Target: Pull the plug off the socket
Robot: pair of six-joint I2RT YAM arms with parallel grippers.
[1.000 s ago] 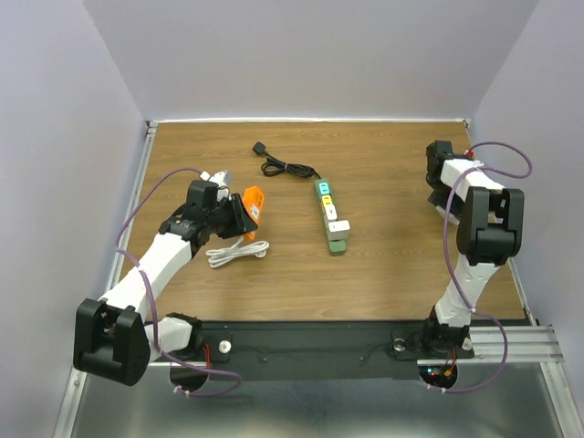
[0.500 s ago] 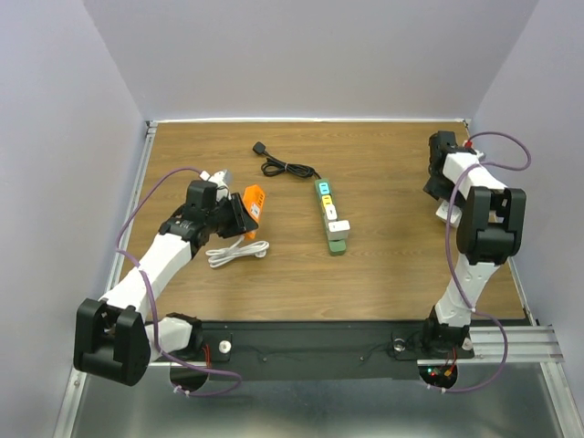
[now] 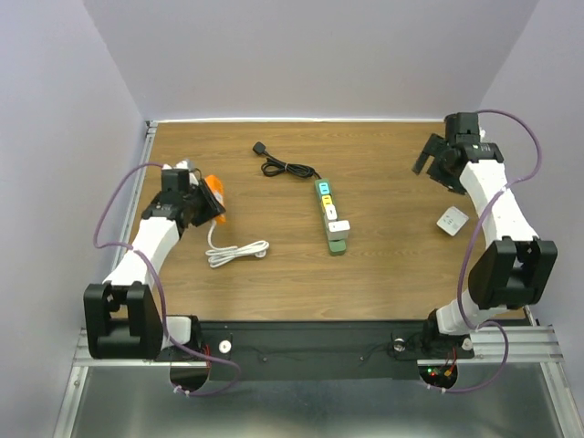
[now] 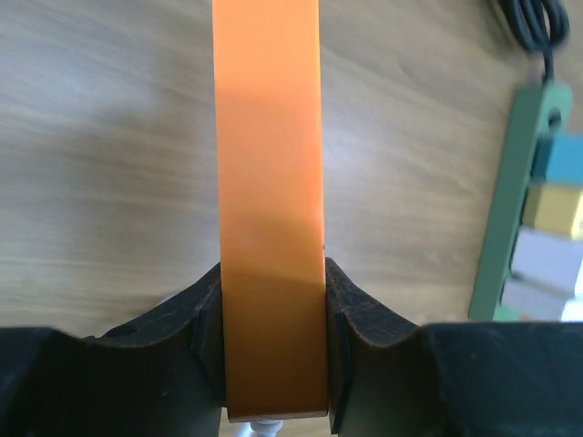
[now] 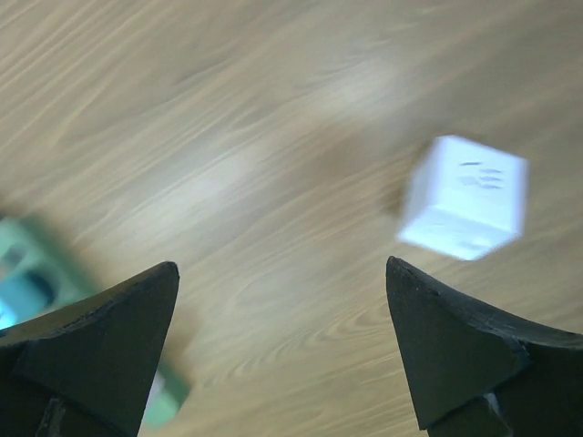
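The dark-green power strip [image 3: 330,214] lies mid-table, with teal [image 3: 324,192], yellow [image 3: 327,210] and white [image 3: 338,226] plugs seated in it. It also shows in the left wrist view [image 4: 510,209] and, blurred, in the right wrist view [image 5: 27,264]. My left gripper [image 3: 205,203] is shut on an orange socket [image 3: 215,190] at the far left, clamped between the pads [image 4: 351,309]. The socket's white cord [image 3: 235,253] trails on the table. My right gripper [image 3: 431,157] is open and empty at the back right. A white cube plug [image 3: 452,220] lies loose on the table below it [image 5: 465,198].
The strip's thin black cord [image 3: 283,166] coils toward the back of the table. Purple walls close in the left, back and right sides. The arm bases stand at the near edge.
My left gripper has swung left and back with the orange socket. My right arm has lifted and moved back, away from the white cube plug, which now lies uncovered.
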